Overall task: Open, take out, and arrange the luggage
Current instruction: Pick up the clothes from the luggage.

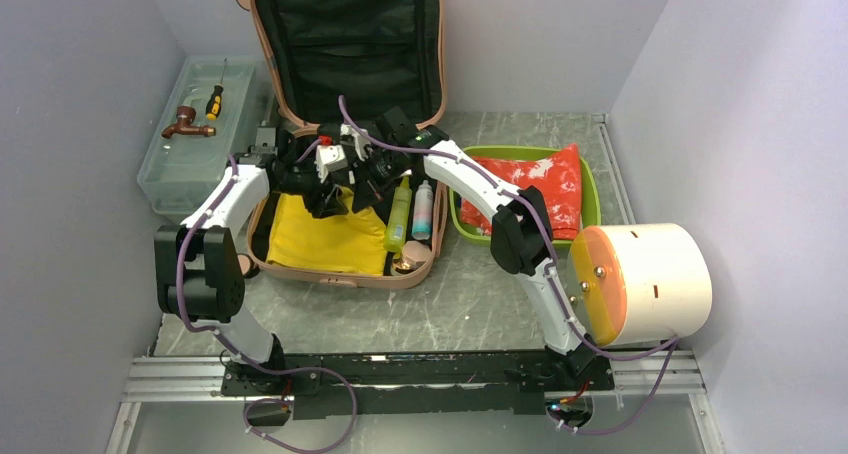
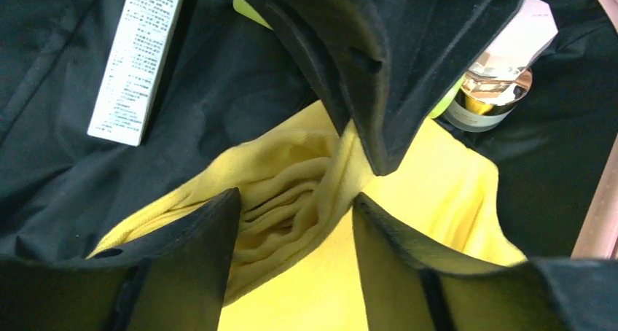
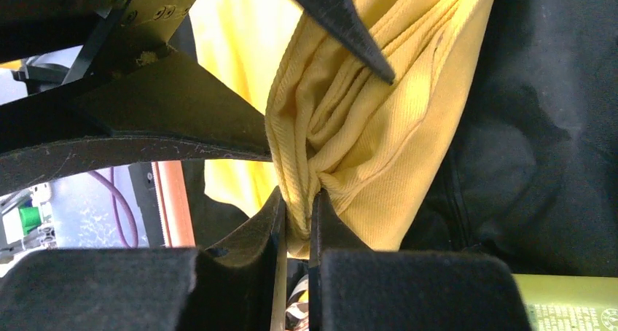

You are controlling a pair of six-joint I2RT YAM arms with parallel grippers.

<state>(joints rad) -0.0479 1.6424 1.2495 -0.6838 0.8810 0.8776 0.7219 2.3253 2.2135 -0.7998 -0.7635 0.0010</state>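
Grey marbled table carries the luggage at its far middle, already open with the lid upright, and a red pack lies in the green tray beside it, so unpacking looks partly done. A yellow cloth and two bottles lie inside, not yet out. The right claw is pinched tight on a cloth fold, while the left claw stands partly open astride another bunch, gripping nothing.

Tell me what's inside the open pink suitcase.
A yellow garment, a lime-green bottle, a white bottle and a gold-capped jar lie in the suitcase on black lining. Anything under the garment is hidden.
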